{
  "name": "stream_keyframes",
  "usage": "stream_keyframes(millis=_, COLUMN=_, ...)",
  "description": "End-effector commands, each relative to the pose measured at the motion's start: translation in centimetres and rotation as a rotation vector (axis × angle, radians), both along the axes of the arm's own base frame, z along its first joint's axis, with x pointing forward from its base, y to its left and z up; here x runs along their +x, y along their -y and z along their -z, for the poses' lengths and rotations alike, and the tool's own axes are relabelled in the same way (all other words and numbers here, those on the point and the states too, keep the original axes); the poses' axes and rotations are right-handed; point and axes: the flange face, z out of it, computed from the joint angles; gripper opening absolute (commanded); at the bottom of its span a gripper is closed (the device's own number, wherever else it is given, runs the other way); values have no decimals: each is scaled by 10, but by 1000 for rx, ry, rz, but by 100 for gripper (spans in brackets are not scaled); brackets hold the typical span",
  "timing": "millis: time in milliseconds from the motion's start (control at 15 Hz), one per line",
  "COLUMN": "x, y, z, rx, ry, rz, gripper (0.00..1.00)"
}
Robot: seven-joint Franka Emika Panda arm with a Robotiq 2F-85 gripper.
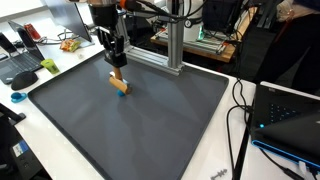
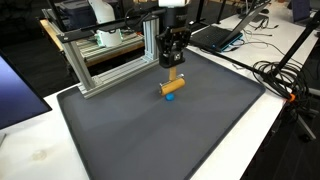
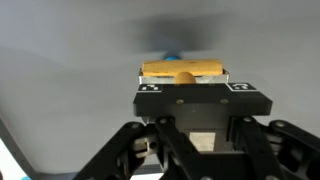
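My gripper hangs over the far part of a dark grey mat. It is shut on the handle of a wooden roller with a small blue lump under it. I cannot tell whether the roller touches the blue lump. In the wrist view the wooden piece lies across the gripper, with a sliver of the blue lump beyond it and a blurred shadow on the mat behind.
An aluminium frame stands at the mat's far edge, just behind the gripper. A laptop and black cables lie beside the mat. Another laptop and cables sit on the white table.
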Motion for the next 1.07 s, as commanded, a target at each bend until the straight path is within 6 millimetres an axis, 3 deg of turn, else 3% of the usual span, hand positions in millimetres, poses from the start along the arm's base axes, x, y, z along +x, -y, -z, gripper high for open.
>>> stream_keyframes(millis=0, x=14, y=2, z=-3, rx=6, ry=17, rz=25, gripper=22)
stream_keyframes(millis=1000, x=23, y=4, z=32, rx=0, ry=-67, rz=29, gripper=22)
